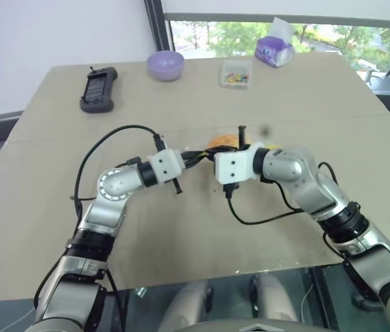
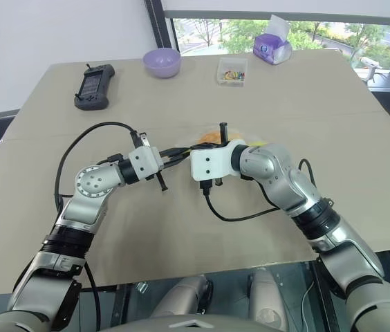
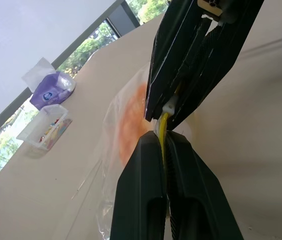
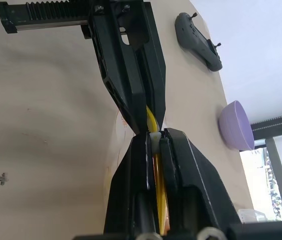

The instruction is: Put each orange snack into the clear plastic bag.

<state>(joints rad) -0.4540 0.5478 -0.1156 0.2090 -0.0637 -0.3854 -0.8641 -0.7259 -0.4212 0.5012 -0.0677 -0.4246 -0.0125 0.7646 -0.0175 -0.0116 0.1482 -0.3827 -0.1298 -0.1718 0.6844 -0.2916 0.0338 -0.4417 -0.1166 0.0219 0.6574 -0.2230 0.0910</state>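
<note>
Both grippers meet tip to tip mid-surface: left gripper pinched tight on yellow zip strip of clear plastic bag, right gripper clamped on same strip from opposite side. Bag thin, crinkly, see-through; orange snack shows through film as rounded blur (grid top not discernible). Matte beige surface bare nearer its front edge. Along far edge: black remote, glossy purple bowl, small clear box, purple tissue pack
</note>
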